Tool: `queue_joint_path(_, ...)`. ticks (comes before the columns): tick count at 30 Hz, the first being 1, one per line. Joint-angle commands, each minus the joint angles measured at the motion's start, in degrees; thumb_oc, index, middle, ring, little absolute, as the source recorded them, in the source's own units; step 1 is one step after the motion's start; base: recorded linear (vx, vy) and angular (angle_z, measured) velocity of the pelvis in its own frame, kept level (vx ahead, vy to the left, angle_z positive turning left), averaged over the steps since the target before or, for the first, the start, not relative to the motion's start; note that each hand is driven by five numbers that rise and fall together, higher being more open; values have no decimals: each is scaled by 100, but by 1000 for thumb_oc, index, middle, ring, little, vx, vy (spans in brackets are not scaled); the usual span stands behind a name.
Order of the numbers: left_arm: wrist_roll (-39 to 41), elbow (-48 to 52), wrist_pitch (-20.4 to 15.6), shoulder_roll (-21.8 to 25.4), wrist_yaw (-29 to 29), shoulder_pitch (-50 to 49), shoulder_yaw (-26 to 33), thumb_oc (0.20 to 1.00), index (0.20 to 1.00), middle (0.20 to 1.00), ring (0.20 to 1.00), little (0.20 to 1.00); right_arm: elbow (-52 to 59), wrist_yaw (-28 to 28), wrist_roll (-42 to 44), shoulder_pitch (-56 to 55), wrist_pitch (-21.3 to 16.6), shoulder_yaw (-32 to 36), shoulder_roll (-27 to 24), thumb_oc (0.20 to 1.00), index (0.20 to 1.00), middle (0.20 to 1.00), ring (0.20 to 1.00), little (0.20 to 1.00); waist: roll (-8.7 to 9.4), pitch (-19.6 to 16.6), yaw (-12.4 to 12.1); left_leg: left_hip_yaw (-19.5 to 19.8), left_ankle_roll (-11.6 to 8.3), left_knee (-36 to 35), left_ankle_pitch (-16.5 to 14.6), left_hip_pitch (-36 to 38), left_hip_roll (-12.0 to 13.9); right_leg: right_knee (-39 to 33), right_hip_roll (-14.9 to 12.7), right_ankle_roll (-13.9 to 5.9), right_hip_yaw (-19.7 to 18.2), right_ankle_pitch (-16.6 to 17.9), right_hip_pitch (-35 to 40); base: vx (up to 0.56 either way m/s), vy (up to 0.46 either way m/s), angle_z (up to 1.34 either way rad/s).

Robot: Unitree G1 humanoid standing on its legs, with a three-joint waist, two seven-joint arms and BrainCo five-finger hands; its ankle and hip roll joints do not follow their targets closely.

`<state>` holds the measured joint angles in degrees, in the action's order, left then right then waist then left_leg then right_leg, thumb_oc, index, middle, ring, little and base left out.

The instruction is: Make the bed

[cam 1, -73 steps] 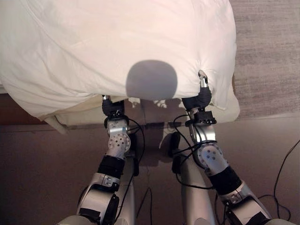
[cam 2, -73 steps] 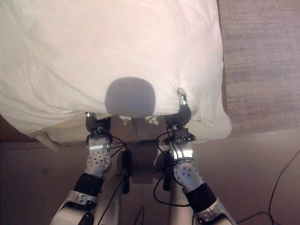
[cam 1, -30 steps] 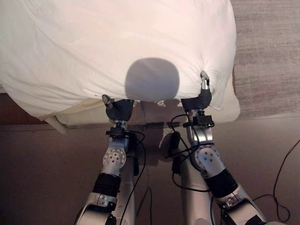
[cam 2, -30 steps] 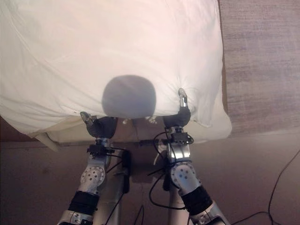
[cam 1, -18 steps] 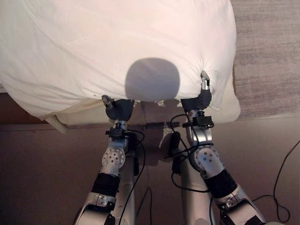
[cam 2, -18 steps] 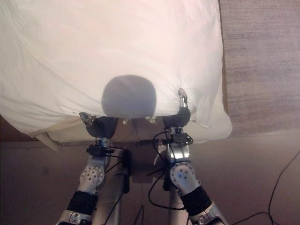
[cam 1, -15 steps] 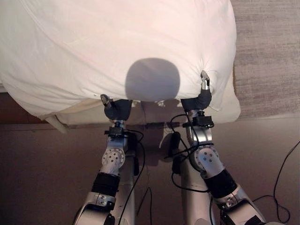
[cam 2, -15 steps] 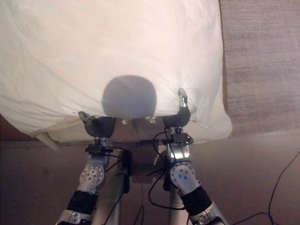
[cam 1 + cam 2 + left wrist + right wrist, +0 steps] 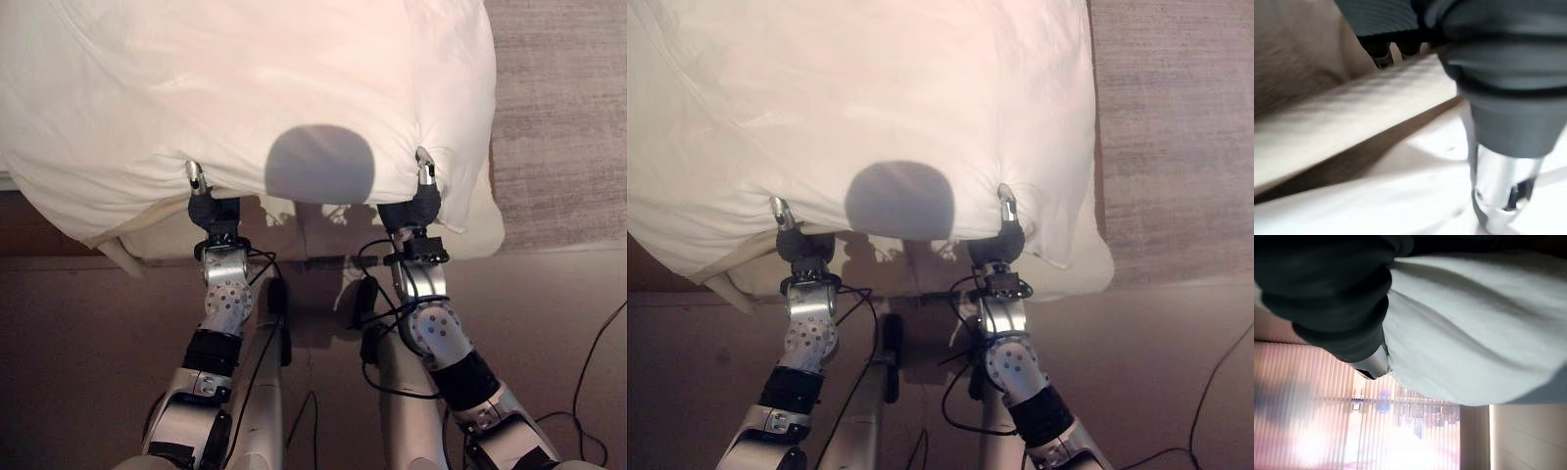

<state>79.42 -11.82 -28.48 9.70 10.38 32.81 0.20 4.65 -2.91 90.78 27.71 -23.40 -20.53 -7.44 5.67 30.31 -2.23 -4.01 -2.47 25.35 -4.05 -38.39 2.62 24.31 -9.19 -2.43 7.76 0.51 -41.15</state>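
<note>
Left hand: your left hand point(image 9: 205, 203) sat at the near edge of the puffy white duvet point(image 9: 245, 88); its thumb lay on top of the cloth and its fingers were hidden beneath, so you could not tell whether it had closed.
Duvet: it lay spread over the bed, filling the far part of the scene, its near hem hanging over the pale mattress edge point(image 9: 167, 240).
Right hand: your right hand point(image 9: 419, 201) was at the same hem near the right corner, thumb over the cloth where creases gather, which suggests a pinch; the fingers were hidden, so I cannot tell.
Handling: I judge the duvet soft, bulky and fairly light; it would sag between two holds, so grip the hem wide apart, by the corners.
Views: the head views showed both hands and the rug point(image 9: 558, 108) on the right. The left wrist view showed the pale bed base point(image 9: 1352, 122) under the hem; the right wrist view showed window blinds point(image 9: 1352, 431) beyond the cloth.
</note>
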Motion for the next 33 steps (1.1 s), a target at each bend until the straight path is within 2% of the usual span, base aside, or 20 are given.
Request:
queue_joint_path(1, -389, 37, -693, 322, 447, 60, 888, 1000, 1000, 1000, 1000, 1000, 1352, -271, -291, -527, -339, 588, -192, 200, 200, 200, 200, 200, -239, -586, 182, -15, 186, -352, 230, -200, -268, 57, 160, -343, 166, -233, -9, 0, 0, 0)
queue_joint_path(10, -839, 25, -1032, 482, 1351, 301, 1238, 1000, 1000, 1000, 1000, 1000, 1375, -41, -359, -675, -310, 605, -288, 200, 200, 200, 200, 200, -291, -601, 225, -9, 133, -510, 315, -77, -251, -84, 194, -337, 150, -208, 115, 0, 0, 0)
queue_joint_path(11, -884, 33, -1059, 462, 1436, 311, 1243, 900, 900, 900, 900, 900, 1357, 6, -391, -694, -299, 596, -313, 200, 200, 200, 200, 200, -292, -603, 229, -8, 125, -538, 372, -90, -254, -121, 195, -328, 159, -172, 120, 0, 0, 0)
queue_joint_path(12, -890, 36, -1058, 459, 1442, 306, 1242, 856, 856, 856, 856, 856, 1357, 8, -392, -699, -298, 595, -313, 200, 200, 200, 200, 200, -294, -599, 229, -5, 120, -534, 340, -67, -252, -112, 197, -335, 158, -201, 141, 0, 0, 0)
queue_joint_path(14, -954, 60, -1131, 425, 1594, 334, 1289, 200, 200, 200, 200, 200, 1349, 88, -440, -733, -313, 598, -316, 200, 200, 200, 200, 200, -331, -613, 230, 5, 76, -639, 456, -50, -253, -203, 210, -321, 164, -162, 166, 5, -38, -4)
queue_joint_path(21, -1007, 255, -1056, 244, 1529, -5, 1253, 200, 200, 200, 200, 200, 1239, 142, -535, -849, -298, 677, -360, 200, 200, 200, 200, 200, -503, -664, 228, 104, 10, -1072, 659, 261, -240, -297, 269, -277, 203, -245, 374, 6, -62, -2)
queue_joint_path(23, -1010, 258, -1056, 242, 1532, -8, 1253, 200, 200, 200, 200, 200, 1239, 142, -535, -851, -298, 677, -361, 200, 200, 200, 200, 200, -504, -669, 230, 105, 10, -1089, 673, 263, -241, -309, 269, -276, 205, -236, 374, 17, -63, -1)
queue_joint_path(24, -995, 477, -975, 74, 1355, -305, 1181, 200, 200, 200, 200, 200, 1073, 236, -662, -912, -261, 723, -393, 200, 200, 200, 200, 200, -543, -705, 201, 155, -81, -1332, 784, 479, -208, -337, 330, -228, 255, -354, 518, 45, -186, -1)
queue_joint_path(27, -907, 597, -849, -47, 1024, -481, 1066, 200, 200, 200, 200, 200, 775, 426, -839, -1028, -219, 754, -412, 200, 200, 200, 200, 200, -464, -699, 180, 255, -239, -1353, 942, 617, -160, -584, 396, -161, 344, -402, 832, 20, -195, 7)
queue_joint_path(28, -898, 596, -850, -47, 1013, -483, 1064, 200, 200, 200, 200, 200, 778, 431, -843, -1027, -219, 757, -411, 200, 200, 200, 200, 200, -471, -698, 182, 263, -238, -1357, 970, 603, -157, -608, 400, -153, 354, -370, 831, 9, -170, 7)
queue_joint_path(29, -880, 701, -859, -168, 858, -517, 970, 200, 200, 200, 200, 200, 617, 554, -999, -1038, -210, 806, -463, 200, 200, 200, 200, 200, -341, -598, 102, 513, -347, -1052, 943, 631, -238, -622, 381, -93, 340, -433, 1030, -22, -97, 14)
queue_joint_path(30, -876, 702, -860, -168, 854, -514, 966, 200, 200, 200, 200, 200, 617, 557, -1003, -1033, -209, 812, -462, 200, 200, 200, 200, 200, -346, -591, 104, 520, -345, -1052, 968, 619, -239, -634, 381, -89, 348, -409, 1027, 5, -107, 29)
queue_joint_path(31, -874, 739, -854, -194, 802, -555, 950, 200, 200, 200, 200, 200, 530, 614, -1073, -1018, -196, 809, -483, 200, 200, 200, 200, 200, -288, -594, 65, 697, -341, -1059, 909, 710, -277, -627, 363, -83, 322, -420, 1077, 24, -17, 29)
queue_joint_path(32, -843, 815, -834, -248, 731, -630, 955, 200, 200, 200, 200, 200, 482, 631, -1061, -1025, -220, 817, -489, 200, 200, 200, 200, 200, -235, -597, 61, 761, -318, -1110, 868, 815, -147, -562, 349, -65, 280, -496, 1090, 25, -22, 13)
queue_joint_path(33, -839, 908, -802, -301, 665, -702, 905, 200, 200, 200, 200, 200, 423, 660, -1079, -1034, -256, 850, -520, 200, 200, 200, 200, 200, -196, -601, 82, 714, -288, -1254, 940, 931, 90, -542, 312, -60, 268, -497, 1109, 22, 66, -2)
